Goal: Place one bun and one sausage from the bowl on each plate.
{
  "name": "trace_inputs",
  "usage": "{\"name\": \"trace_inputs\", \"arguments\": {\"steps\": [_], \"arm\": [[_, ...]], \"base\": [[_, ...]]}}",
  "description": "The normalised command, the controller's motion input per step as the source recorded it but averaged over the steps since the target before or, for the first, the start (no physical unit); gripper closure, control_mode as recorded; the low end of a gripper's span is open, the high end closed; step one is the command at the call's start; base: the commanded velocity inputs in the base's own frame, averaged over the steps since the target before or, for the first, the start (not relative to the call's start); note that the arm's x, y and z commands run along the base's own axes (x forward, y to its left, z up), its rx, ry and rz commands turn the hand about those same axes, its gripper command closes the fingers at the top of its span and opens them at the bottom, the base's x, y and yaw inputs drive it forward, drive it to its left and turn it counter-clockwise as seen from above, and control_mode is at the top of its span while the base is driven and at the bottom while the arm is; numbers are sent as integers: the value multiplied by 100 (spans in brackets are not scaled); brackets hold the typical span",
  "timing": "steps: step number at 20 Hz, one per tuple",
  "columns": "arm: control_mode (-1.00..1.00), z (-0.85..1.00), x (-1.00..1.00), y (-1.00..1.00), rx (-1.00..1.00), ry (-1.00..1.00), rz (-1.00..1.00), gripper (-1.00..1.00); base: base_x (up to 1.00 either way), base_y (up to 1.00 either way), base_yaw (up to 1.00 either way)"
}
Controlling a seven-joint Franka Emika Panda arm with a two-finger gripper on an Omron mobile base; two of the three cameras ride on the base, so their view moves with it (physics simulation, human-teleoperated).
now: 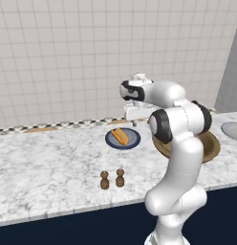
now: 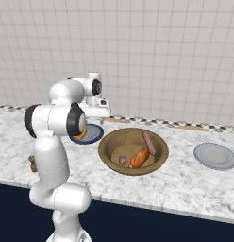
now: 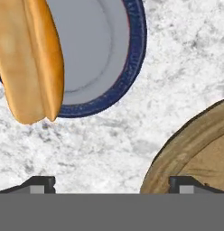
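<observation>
A bun (image 1: 120, 136) lies on the dark blue plate (image 1: 132, 142), its end hanging over the rim (image 3: 132, 58) in the hand view, where the bun (image 3: 30, 58) is at upper left. The brown wooden bowl (image 2: 112, 142) holds a sausage (image 2: 148, 142), another bun (image 2: 140, 157) and a small sausage end (image 2: 122, 160). The arm hides most of the bowl (image 1: 212, 146) in the left base view. My gripper (image 3: 113, 185) hangs open above the counter between the blue plate and the bowl's rim (image 3: 186, 149), with nothing between its fingers. A grey plate (image 2: 214, 156) sits right of the bowl.
Two small brown shakers (image 1: 112, 179) stand near the counter's front edge, left of the arm. The tiled wall runs behind the counter. Bare marble lies to the left of the blue plate.
</observation>
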Motion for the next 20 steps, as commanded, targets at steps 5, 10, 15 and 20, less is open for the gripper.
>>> {"name": "trace_inputs", "arguments": {"steps": [5, 10, 15, 20], "arm": [[-100, -7, -51, -100, 14, 0, -9, -100], [-100, -3, -43, -100, 23, -2, -3, -100], [-100, 0, -27, -100, 13, 9, 0, -100], [-100, 1, -5, -68, -7, 30, 1, -100]], "base": [[0, 0, 0], [0, 0, 0], [0, 0, 0], [0, 0, 0]]}}
